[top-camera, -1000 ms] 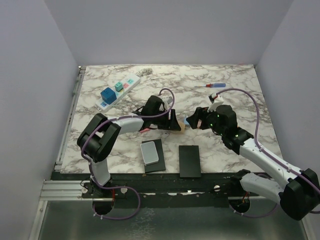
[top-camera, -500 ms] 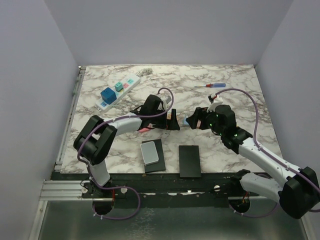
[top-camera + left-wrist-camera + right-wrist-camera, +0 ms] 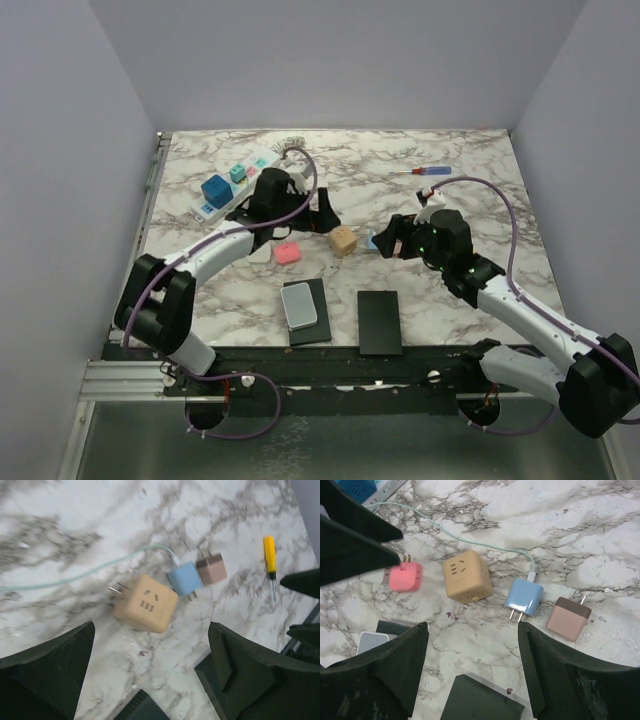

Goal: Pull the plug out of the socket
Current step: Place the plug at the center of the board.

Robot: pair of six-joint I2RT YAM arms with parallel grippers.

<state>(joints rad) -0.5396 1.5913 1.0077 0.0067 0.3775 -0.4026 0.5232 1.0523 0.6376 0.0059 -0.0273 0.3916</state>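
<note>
White socket (image 3: 254,168) whole only overhead, left end effector (image 3: 151,628) released, right end effector (image 3: 472,626) released

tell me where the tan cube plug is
In the top view, the tan cube plug lies mid-table, between the pink plug and the blue plug.

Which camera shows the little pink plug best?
The right wrist camera: the pink plug lies close and sharp, prongs showing. In the top camera the pink plug is just a tiny block. The left wrist camera misses it.
</note>
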